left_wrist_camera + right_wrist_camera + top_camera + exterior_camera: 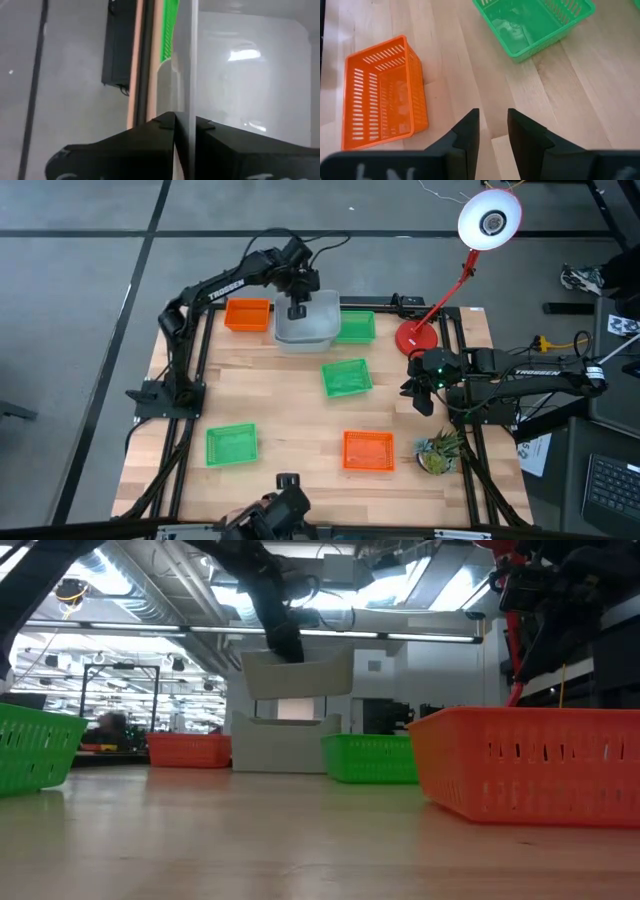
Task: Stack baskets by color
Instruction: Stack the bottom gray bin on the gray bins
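- Grey-white basket (pixel 318 315) held aloft, level, directly over another grey-white basket (pixel 284 743) at the table's far edge
- Orange baskets: far left (pixel 247 314), near right (pixel 368 450)
- Green baskets: far (pixel 357 327), centre, tilted (pixel 346 377), near left (pixel 231 444)

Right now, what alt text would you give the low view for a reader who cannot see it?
The left end effector holds a grey-white basket in the air above another grey-white basket on the wooden table. Beside them stand a far orange basket and a green basket; a near orange basket fills the right.
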You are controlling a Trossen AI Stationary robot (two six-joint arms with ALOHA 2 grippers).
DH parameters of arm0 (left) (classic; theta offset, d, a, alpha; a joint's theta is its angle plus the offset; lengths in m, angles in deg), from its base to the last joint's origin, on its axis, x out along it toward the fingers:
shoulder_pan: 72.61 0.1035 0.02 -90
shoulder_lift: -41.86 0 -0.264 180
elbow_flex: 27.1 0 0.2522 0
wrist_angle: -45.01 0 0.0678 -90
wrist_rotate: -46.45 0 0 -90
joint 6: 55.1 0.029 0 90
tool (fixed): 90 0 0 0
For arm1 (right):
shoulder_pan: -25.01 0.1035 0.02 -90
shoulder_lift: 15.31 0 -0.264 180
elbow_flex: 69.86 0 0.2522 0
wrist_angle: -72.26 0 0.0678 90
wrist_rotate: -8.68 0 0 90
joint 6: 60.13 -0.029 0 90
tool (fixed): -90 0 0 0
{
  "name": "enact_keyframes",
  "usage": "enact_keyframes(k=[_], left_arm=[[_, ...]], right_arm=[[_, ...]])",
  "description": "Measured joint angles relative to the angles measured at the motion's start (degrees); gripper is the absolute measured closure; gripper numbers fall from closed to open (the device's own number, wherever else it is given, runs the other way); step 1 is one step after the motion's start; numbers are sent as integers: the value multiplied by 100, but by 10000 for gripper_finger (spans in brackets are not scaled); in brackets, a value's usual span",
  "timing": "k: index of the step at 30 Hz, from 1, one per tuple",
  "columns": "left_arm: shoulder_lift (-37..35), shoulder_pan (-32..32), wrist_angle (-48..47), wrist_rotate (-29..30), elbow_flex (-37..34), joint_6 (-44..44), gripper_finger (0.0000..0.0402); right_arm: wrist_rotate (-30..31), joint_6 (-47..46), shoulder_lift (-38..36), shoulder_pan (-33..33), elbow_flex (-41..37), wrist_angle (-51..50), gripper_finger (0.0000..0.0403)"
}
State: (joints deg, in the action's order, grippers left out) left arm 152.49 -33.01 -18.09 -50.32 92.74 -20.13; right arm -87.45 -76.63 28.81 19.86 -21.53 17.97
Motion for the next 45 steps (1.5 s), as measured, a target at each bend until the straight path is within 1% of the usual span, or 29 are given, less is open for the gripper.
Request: enact_keyframes(k=[3,11,24,29,33,45], left_arm=[[158,34,-274,-2,4,-82,401],[450,81,-232,180,4,-6,401],[228,264,-291,403,-2,36,401],[225,374,-280,400,-2,165,401],[225,413,-278,85,-2,158,401],[507,374,-248,162,-2,146,401]], right_arm=[[-1,39,0,1,0,-16,303],[-3,29,0,-1,0,-24,303],[-5,29,2,1,0,-63,303],[-5,3,1,-1,0,-98,303],[-8,-78,2,0,0,-133,303],[-7,-107,2,0,0,-136,303]])
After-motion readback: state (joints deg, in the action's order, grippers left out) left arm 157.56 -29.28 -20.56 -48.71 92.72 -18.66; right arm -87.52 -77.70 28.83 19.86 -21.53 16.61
